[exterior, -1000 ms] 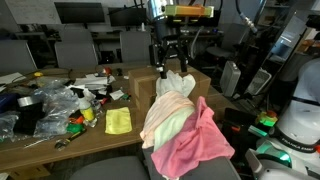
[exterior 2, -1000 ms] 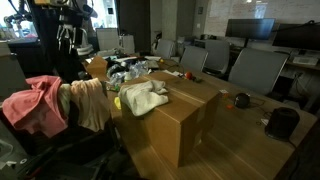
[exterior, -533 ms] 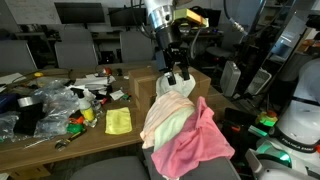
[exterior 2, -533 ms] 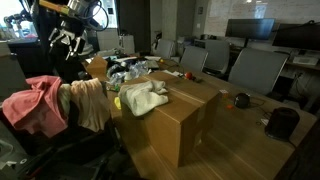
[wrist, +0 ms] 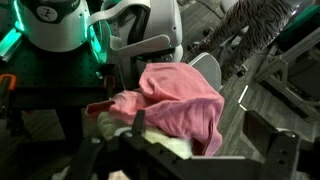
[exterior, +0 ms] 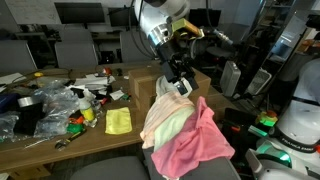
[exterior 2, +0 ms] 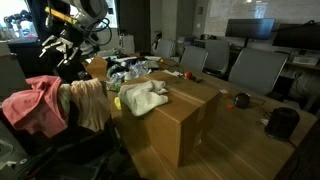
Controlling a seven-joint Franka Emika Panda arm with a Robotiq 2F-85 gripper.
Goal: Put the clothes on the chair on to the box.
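Observation:
A pink cloth (exterior: 200,148) and a cream cloth (exterior: 168,112) hang over the chair back in both exterior views, where they also show as pink (exterior 2: 33,102) and beige (exterior 2: 90,100). The cardboard box (exterior 2: 185,120) stands on the table with a pale cloth (exterior 2: 143,97) on top; it also shows behind the chair (exterior: 142,80). My gripper (exterior: 180,84) is open and empty, tilted just above the top of the cream cloth; it also shows in an exterior view (exterior 2: 68,62). In the wrist view the open jaws (wrist: 200,126) frame the pink cloth (wrist: 180,98) and the cream cloth (wrist: 172,146).
A yellow cloth (exterior: 118,121) and plastic bags (exterior: 45,105) clutter the wooden table (exterior: 100,135). Office chairs (exterior 2: 255,70) stand around it. A white machine with green lights (exterior: 295,130) is close beside the chair. Black objects (exterior 2: 284,122) lie at the table's end.
The arm has come down a little and tilted, keeping the open gripper just over the cream cloth. The clothes have not moved.

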